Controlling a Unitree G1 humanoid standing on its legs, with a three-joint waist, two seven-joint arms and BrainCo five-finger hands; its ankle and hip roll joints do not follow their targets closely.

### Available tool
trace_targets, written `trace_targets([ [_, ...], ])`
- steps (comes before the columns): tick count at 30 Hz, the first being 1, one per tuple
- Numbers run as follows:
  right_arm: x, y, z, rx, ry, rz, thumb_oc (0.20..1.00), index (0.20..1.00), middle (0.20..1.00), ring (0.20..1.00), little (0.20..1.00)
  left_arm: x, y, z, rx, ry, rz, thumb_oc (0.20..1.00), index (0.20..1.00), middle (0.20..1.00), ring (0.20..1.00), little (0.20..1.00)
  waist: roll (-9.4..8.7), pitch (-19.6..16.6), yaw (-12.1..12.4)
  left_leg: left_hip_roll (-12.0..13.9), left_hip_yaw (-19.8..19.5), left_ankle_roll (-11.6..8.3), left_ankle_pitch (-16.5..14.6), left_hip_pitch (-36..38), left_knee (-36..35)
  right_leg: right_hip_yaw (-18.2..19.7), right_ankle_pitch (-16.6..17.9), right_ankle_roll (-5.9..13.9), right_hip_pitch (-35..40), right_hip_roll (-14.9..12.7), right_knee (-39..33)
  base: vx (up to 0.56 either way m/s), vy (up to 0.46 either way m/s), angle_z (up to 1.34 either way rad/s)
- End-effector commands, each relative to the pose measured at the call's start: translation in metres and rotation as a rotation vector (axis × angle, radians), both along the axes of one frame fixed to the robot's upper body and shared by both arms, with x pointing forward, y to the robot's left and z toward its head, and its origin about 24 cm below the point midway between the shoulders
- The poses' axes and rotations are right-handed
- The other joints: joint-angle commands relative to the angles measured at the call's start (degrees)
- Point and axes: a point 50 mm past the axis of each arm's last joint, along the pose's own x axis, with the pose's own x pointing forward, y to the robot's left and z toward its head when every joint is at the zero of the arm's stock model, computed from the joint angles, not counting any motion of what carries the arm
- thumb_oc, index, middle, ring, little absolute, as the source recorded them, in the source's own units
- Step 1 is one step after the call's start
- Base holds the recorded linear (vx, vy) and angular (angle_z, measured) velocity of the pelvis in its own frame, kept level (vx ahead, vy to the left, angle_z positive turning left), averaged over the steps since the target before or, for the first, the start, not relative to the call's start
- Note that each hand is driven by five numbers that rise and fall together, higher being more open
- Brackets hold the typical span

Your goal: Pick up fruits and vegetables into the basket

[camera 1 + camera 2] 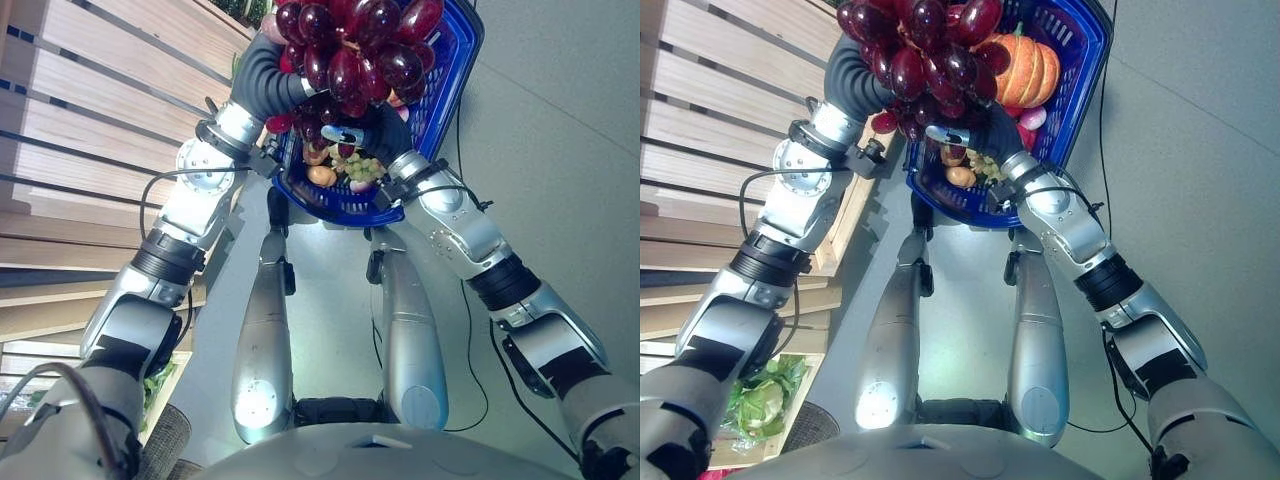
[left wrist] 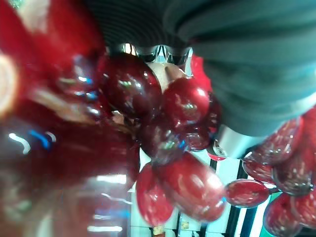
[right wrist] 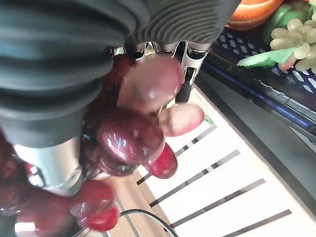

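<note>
Right eye view: red grapes at blue basket rim; left hand and right hand against bunch; grip on either cannot be told.

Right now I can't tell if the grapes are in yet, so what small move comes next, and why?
Probably carry the grapes toward the basket opening. They look to hang at its rim, with the pumpkin already inside.

A shop's produce corner: slatted wooden shelves, a crate of greens, and a blue basket holding a pumpkin.
</note>
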Motion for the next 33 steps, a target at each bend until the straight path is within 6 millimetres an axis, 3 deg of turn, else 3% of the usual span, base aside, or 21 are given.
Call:
trace_targets([
  [1,-0.019,0.024,0.037,0.121,-0.142,0.122,0.200,0.200,0.200,0.200,0.200,-0.043,-0.034,0.031,-0.023,-0.208,-0.264,0.200,0.200,0.200,0.200,0.200,-0.77,-1.64,-0.12,-5.89,3.27,3.76,-4.18,0.30,0.60,-2.96,-1.39,1.89,6.13,4.51,-5.59,0.00,0.000,0.00],
  [13,-0.020,0.024,0.037,0.143,-0.144,0.122,0.200,0.200,0.200,0.200,0.200,-0.043,-0.036,0.026,-0.060,-0.158,-0.281,0.200,0.200,0.200,0.200,0.200,-0.79,-1.64,-0.11,-6.11,3.10,3.92,-4.04,0.23,0.45,-2.99,-1.06,1.95,6.15,4.49,-6.00,0.00,0.000,0.00],
  [14,-0.020,0.024,0.037,0.143,-0.144,0.122,0.200,0.200,0.200,0.200,0.200,-0.042,-0.036,0.026,-0.065,-0.155,-0.280,0.247,0.247,0.247,0.247,0.247,-0.79,-1.64,-0.11,-6.12,3.11,3.92,-4.05,0.23,0.47,-2.99,-1.06,1.95,6.16,4.49,-5.98,0.00,0.000,0.00],
  [15,-0.020,0.024,0.036,0.144,-0.144,0.122,0.200,0.200,0.200,0.200,0.200,-0.042,-0.035,0.026,-0.077,-0.146,-0.270,0.708,0.708,0.708,0.708,0.708,-0.79,-1.64,-0.11,-6.12,3.11,3.89,-4.07,0.21,0.56,-3.00,-1.05,1.97,6.17,4.47,-5.96,0.00,0.000,0.00],
  [16,-0.020,0.024,0.037,0.144,-0.144,0.123,0.200,0.200,0.200,0.200,0.200,-0.040,-0.035,0.025,-0.090,-0.136,-0.257,1.000,1.000,1.000,1.000,1.000,-0.77,-1.64,-0.11,-6.09,3.13,3.88,-4.03,0.20,0.50,-2.98,-1.02,1.97,6.16,4.48,-5.99,0.00,0.000,0.00],
  [27,-0.020,0.020,0.035,0.170,-0.154,0.092,0.200,0.200,0.200,0.200,0.200,-0.026,-0.010,0.016,-0.314,-0.060,0.015,1.000,1.000,1.000,1.000,1.000,-0.52,-1.64,0.54,-6.66,2.20,3.93,-4.04,0.07,0.82,-3.26,-1.28,1.93,6.26,4.43,-5.84,0.00,0.000,0.00],
  [33,-0.019,0.016,0.035,0.182,-0.161,0.073,0.200,0.200,0.200,0.200,0.200,-0.019,0.001,0.010,-0.353,-0.036,0.137,1.000,1.000,1.000,1.000,1.000,-0.29,-1.64,0.74,-6.77,2.02,3.89,-4.01,-0.01,0.88,-3.46,-1.45,1.88,6.22,4.30,-5.71,0.00,0.000,0.00],
])
